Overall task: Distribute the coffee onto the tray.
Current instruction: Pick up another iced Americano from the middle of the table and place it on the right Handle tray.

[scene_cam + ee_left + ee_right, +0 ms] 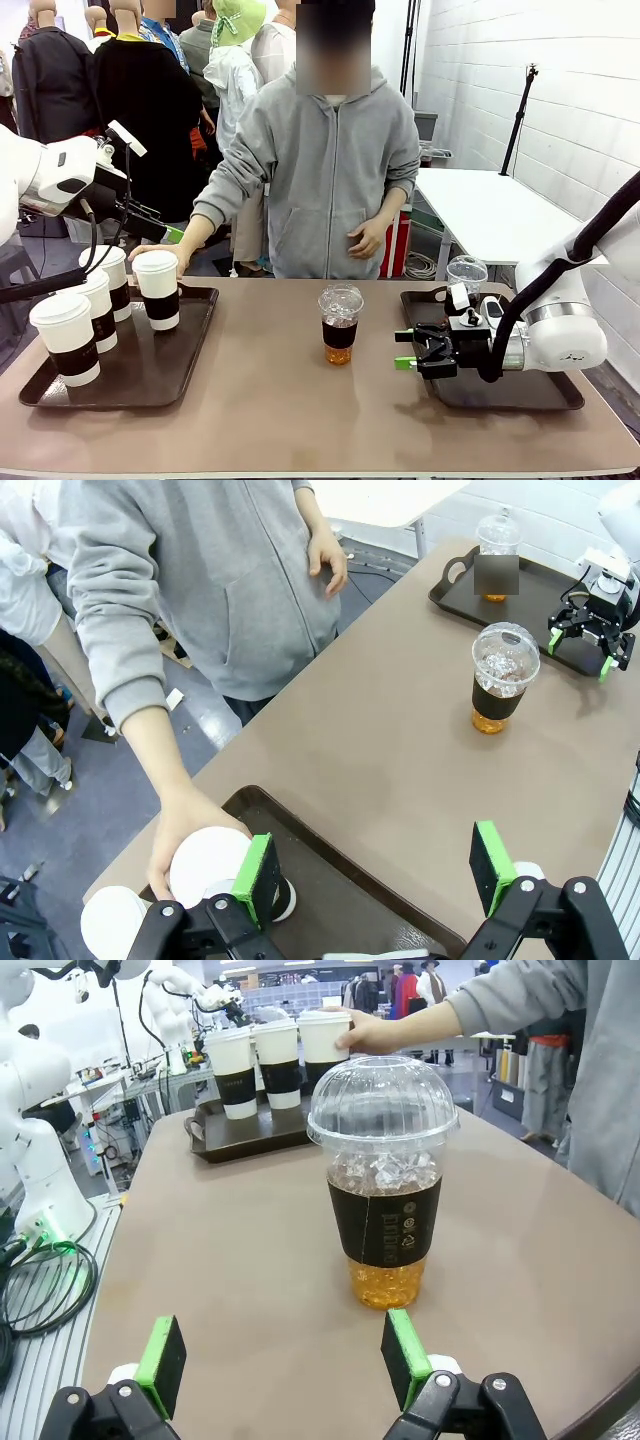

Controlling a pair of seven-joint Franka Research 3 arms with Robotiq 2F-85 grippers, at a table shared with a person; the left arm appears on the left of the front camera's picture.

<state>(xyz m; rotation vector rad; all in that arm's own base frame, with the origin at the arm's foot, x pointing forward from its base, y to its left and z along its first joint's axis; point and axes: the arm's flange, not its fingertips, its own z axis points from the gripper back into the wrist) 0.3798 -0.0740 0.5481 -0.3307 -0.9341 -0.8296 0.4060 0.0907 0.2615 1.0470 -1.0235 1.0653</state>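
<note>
Clear dome-lidded cup of amber coffee stands mid-worktop, between two trays; right tool just beside it, jaws apart, empty; person's hand on a white cup on left tray; left tool jaws apart above that tray.

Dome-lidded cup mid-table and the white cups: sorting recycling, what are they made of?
Dome-lidded cup: apparently clear glossy plastic; ice and amber drink show through, with a dark, likely paper sleeve. White cups: probably matte paper, opaque, with white lids, likely plastic.
</note>
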